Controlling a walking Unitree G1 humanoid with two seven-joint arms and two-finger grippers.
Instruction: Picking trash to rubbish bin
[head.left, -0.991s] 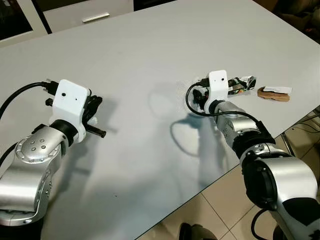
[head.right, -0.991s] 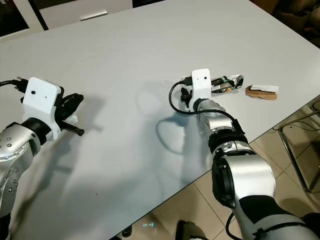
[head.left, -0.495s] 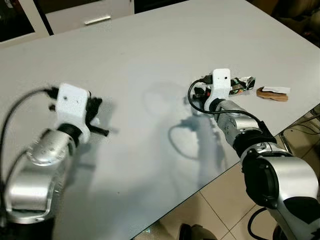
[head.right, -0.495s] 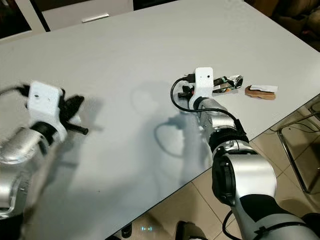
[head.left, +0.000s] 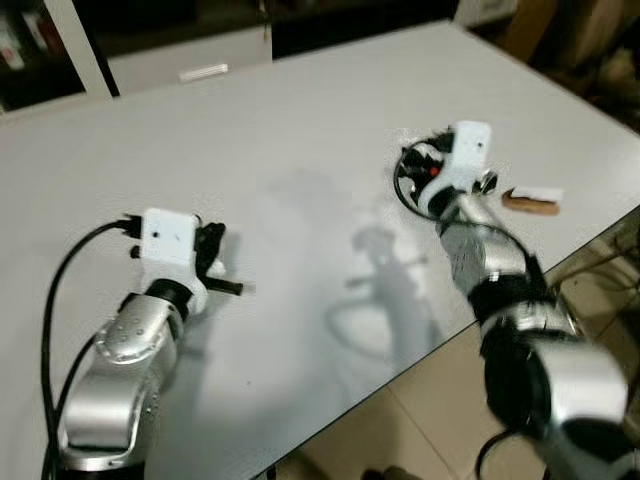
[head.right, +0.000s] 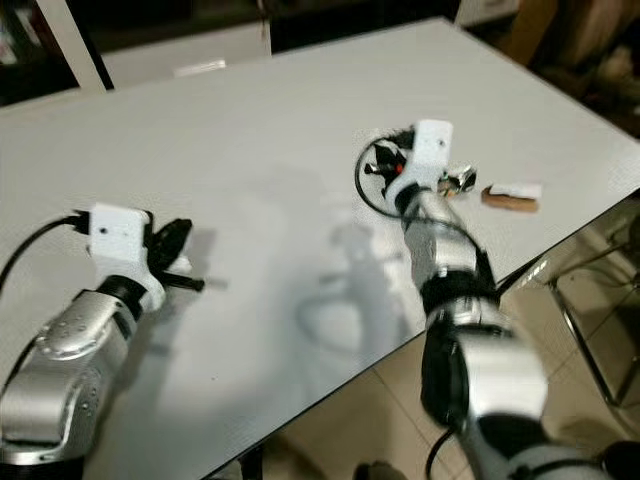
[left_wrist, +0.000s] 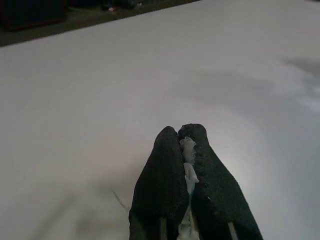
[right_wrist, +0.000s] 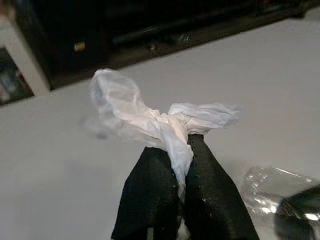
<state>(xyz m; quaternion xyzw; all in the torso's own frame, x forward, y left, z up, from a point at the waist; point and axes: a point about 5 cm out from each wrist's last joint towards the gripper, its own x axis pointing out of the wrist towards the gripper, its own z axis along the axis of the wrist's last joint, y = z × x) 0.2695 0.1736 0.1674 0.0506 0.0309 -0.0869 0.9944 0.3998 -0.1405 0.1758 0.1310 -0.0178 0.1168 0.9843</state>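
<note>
Nearest you, at about 8 o'clock on the white tabletop (head.left: 300, 130), your left claw (left_wrist: 182, 150) is hovering low, its two black fingers pressing together on a thin scrap of white paper (left_wrist: 188, 165). Farther out, toward 2 o'clock, your right claw (right_wrist: 175, 165) is clamping a crumpled white tissue (right_wrist: 150, 117), which is bunching up above the fingertips and hanging clear of the tabletop. Just beside that claw, a shiny crinkled wrapper (head.right: 462, 178) is lying on the tabletop. Slightly past it, toward 3 o'clock near the tabletop edge, a brown-and-white scrap (head.left: 532, 199) is lying flat. Beyond the far edge, a white cabinet drawer (head.left: 205, 72) is standing.
</note>
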